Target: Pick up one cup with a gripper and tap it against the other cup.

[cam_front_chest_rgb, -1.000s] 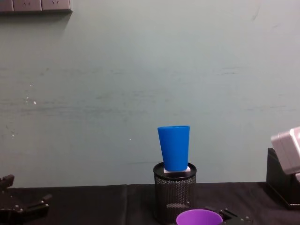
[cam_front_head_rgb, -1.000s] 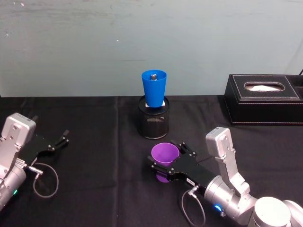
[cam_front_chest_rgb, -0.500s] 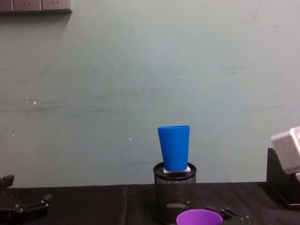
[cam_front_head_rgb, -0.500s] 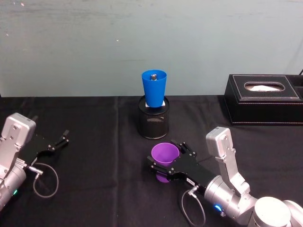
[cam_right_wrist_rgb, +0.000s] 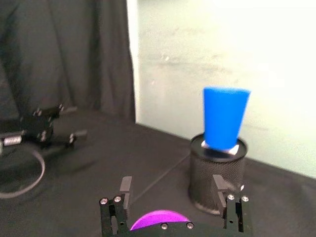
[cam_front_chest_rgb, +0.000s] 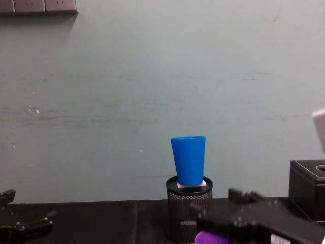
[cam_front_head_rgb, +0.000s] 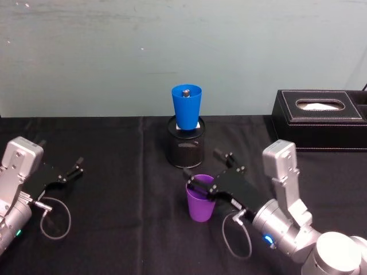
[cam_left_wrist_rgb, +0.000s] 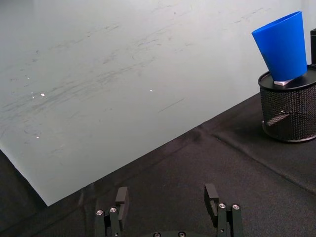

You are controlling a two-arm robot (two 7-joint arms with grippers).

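I see the purple cup (cam_front_head_rgb: pixel 200 201) upright on the black table, open end up, just in front of the mesh holder. The right gripper (cam_front_head_rgb: pixel 211 172) has its jaws open above the cup's rim. The blue cup (cam_front_head_rgb: pixel 186 106) stands upright on the holder.

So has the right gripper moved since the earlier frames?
Yes. In the head view the right gripper has risen and gone forward, nearer the black mesh holder, and now sits above the purple cup.

You're seeing silver-grey arm housings, each ending in a flat black pincer plate: right pincer (cam_front_head_rgb: pixel 210 172), left pincer (cam_front_head_rgb: pixel 77 167). Grey cables are looping off both; what looks like a blue light is glowing on the right arm.
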